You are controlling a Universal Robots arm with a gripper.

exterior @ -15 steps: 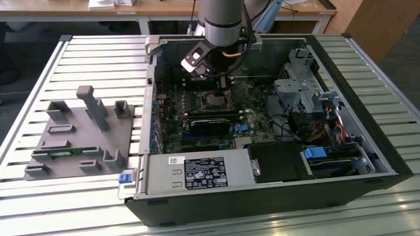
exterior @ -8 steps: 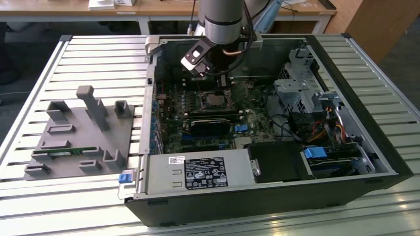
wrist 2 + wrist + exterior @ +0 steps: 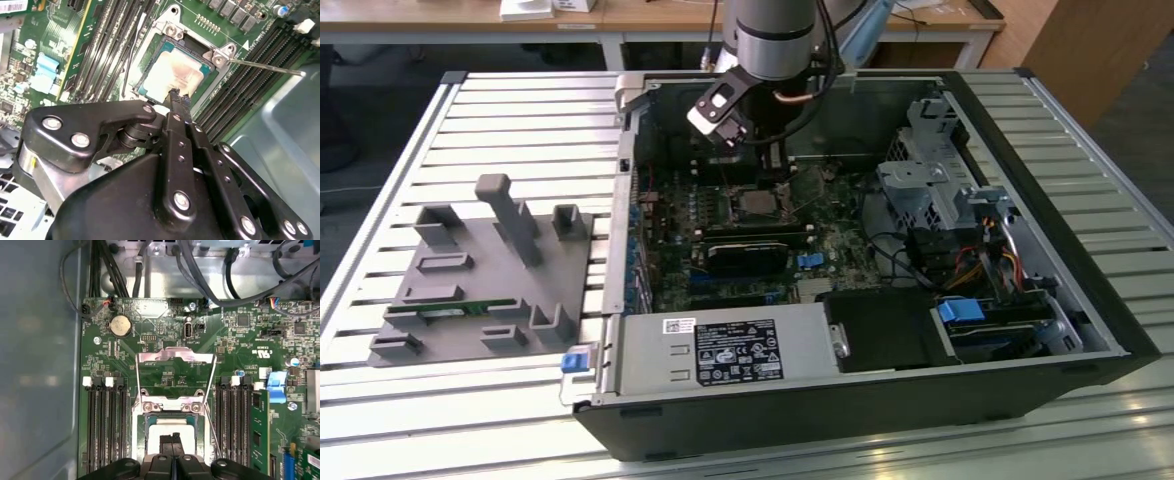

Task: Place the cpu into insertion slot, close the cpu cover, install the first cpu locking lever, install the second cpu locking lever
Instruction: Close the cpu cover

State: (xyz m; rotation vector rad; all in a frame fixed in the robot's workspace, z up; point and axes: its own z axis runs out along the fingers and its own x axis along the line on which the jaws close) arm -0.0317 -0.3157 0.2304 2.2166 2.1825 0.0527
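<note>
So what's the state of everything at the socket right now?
cpu: lying flat in the socket, uncovered.
cpu cover: swung open, off the socket.
locking levers: both raised, unlatched.
tool: shut, tips at the cpu's top.

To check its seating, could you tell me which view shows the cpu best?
The second wrist view: the cpu is close up, one edge behind the gripper. The first wrist view hides more of it behind the gripper; the exterior view shows it from afar.
</note>
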